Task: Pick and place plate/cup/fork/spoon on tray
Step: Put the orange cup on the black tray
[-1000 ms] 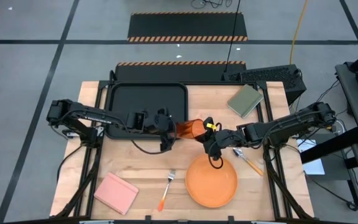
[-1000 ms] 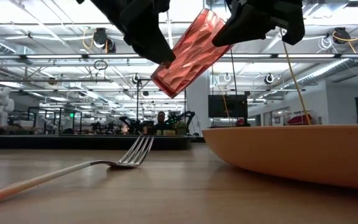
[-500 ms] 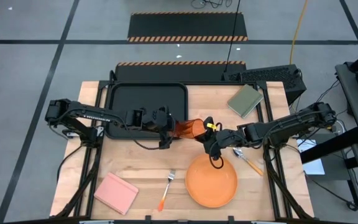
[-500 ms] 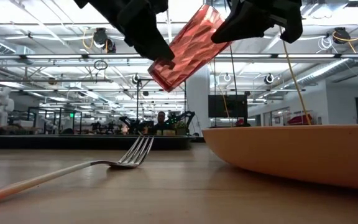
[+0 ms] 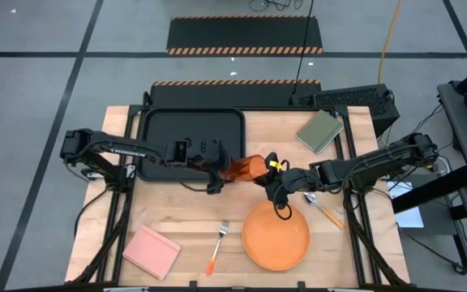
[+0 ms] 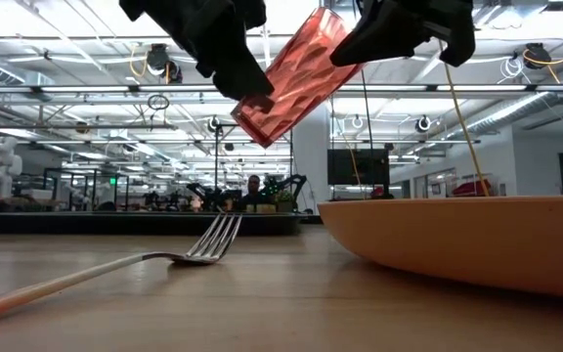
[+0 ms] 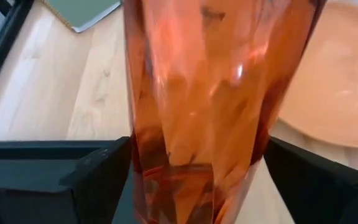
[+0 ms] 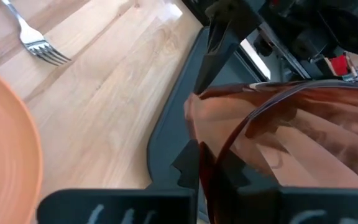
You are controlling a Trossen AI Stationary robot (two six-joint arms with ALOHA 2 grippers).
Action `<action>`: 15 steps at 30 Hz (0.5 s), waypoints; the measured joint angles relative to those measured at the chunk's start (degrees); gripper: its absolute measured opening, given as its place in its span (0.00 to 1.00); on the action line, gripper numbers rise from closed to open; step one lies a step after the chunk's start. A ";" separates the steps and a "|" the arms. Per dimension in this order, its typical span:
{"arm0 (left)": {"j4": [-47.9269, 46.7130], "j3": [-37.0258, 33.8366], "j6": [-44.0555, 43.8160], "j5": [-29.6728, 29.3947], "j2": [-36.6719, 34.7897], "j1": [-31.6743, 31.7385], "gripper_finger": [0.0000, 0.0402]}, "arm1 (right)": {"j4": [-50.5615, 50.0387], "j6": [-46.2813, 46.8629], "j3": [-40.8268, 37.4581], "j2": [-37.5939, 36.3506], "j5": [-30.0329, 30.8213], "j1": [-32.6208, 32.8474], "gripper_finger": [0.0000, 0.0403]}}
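The translucent orange cup (image 5: 245, 168) hangs tilted in the air between my two grippers, just off the black tray's (image 5: 191, 130) near right corner. Its base (image 6: 257, 110) is low and its mouth (image 6: 338, 27) is high. My left gripper (image 5: 219, 169) is shut on the base end and my right gripper (image 5: 267, 173) on the mouth end. The orange plate (image 5: 276, 235) lies on the table near the front. The fork (image 5: 217, 247) lies left of the plate, and the spoon (image 5: 324, 209) to its right. My left gripper pinches the cup's base end (image 7: 166, 186) between its two fingers (image 7: 98, 180), one on each side of the wall. It comes slanting down from the table's left. The cup is lifted clear and tilted, base down. My right gripper holds the cup at its rim (image 8: 229, 149), coming from the table's right. The cup's own wall hides whether one finger is inside. The mouth end is the higher end, clear of the table and the tray.
A pink pad (image 5: 151, 251) lies at the near left and an olive-green pad (image 5: 320, 130) at the far right. In the low view the fork (image 6: 203, 244) and the plate's rim (image 6: 457, 240) lie below the cup.
My left gripper has stayed in place at the cup's base end. The cup now hangs slightly higher, still tilted. The mouth end in my right gripper has hardly moved.
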 joint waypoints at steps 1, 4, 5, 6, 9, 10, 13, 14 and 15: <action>0.00 0.00 -0.71 1.22 -0.53 0.48 0.95 | 0.18 -0.13 0.00 0.00 0.38 0.00 0.01; -0.08 0.07 -1.30 2.79 -1.19 1.45 0.98 | 0.63 -0.75 0.00 -0.04 0.71 -0.03 0.01; -0.39 0.07 -1.37 2.90 -1.29 1.57 0.98 | 0.75 -1.11 0.00 -0.04 0.70 -0.03 0.01; -0.64 0.07 -1.41 3.01 -1.38 1.73 0.98 | 0.91 -1.43 0.00 -0.04 0.71 -0.03 0.01; -3.02 0.07 -1.71 3.06 -1.43 1.78 0.99 | 1.48 -1.82 0.00 -0.04 0.65 -0.05 0.01; -3.86 0.07 -2.09 3.06 -1.40 1.75 0.99 | 1.48 -1.85 0.00 -0.04 0.57 -0.05 0.01; -5.42 0.07 -3.17 3.01 -1.40 1.58 0.99 | 1.65 -2.20 0.00 -0.04 0.46 -0.05 0.01; -5.84 0.07 -3.15 2.97 -1.40 1.55 0.99 | 1.70 -2.53 0.00 -0.04 0.40 -0.05 0.01; -6.18 0.05 -3.06 2.92 -1.40 1.57 0.99 | 1.70 -2.88 0.00 -0.04 0.37 -0.05 0.01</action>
